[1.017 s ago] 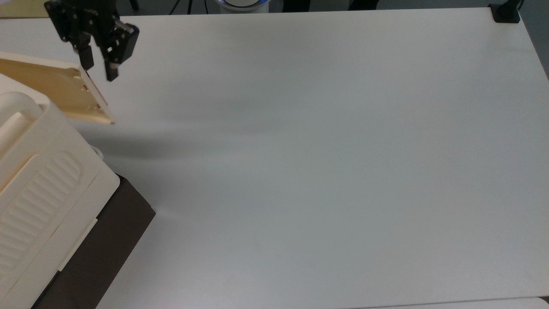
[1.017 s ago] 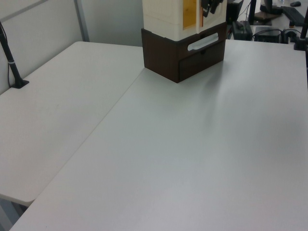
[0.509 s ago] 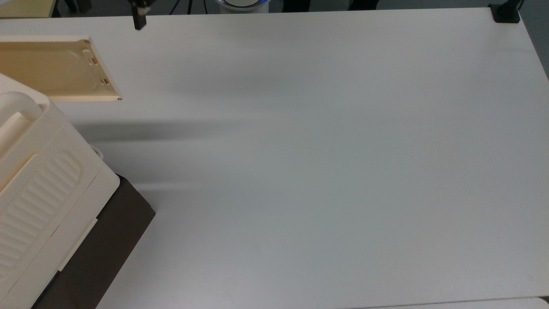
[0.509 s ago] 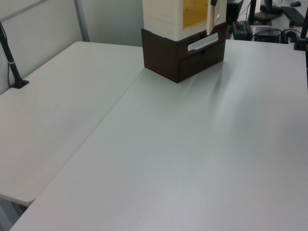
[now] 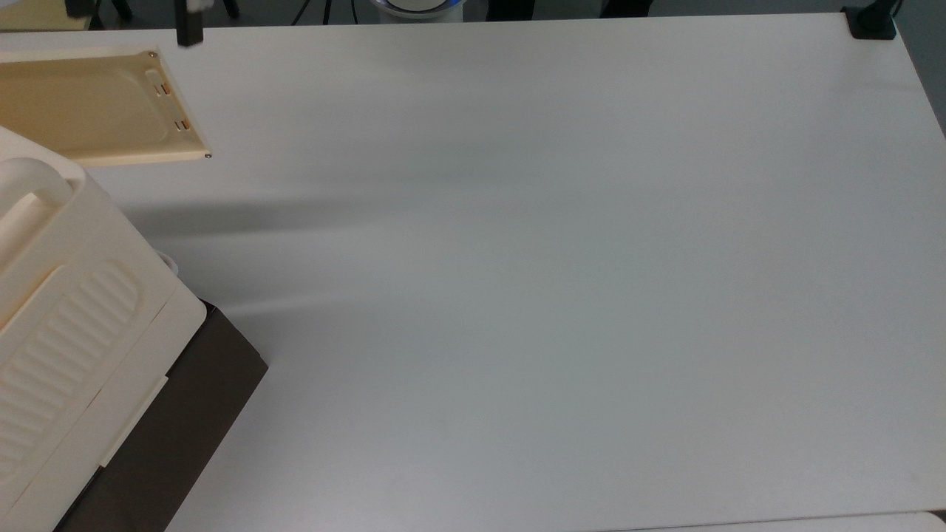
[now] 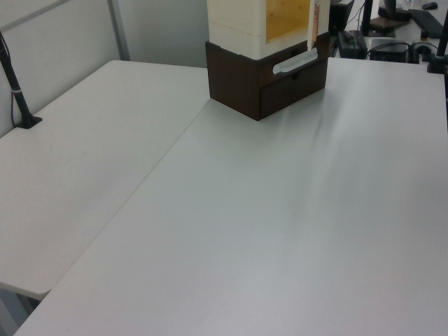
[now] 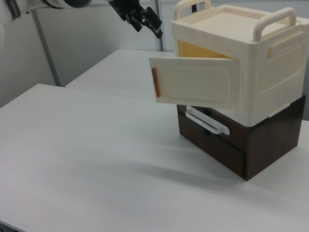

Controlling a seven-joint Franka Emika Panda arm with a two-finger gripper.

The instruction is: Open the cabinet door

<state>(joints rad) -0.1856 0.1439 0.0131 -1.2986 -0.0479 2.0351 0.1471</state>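
Note:
The cabinet door [image 7: 193, 84] stands swung wide open, hinged at the right view's right, with its free edge pointing left. From above, the cabinet door [image 5: 96, 103] lies at the top view's upper left, its two slots near the right edge. In the left view the cabinet door [image 6: 313, 24] is edge-on. The cream cabinet [image 7: 251, 63] shows its orange-lit inside. My gripper [image 7: 148, 26] hangs open above and left of the door's free edge, touching nothing. One of its fingers [image 5: 189, 29] pokes in at the top view's upper edge.
The cabinet [image 5: 66, 310] sits on a dark brown drawer unit [image 7: 241, 145] with a white bar handle [image 7: 207, 121]. The white table [image 5: 554, 295] stretches wide to the top view's right. A black clamp [image 5: 872, 22] sits at its far right corner.
The door has swung further open. My gripper let go of the door's free edge and pulled up and away from it.

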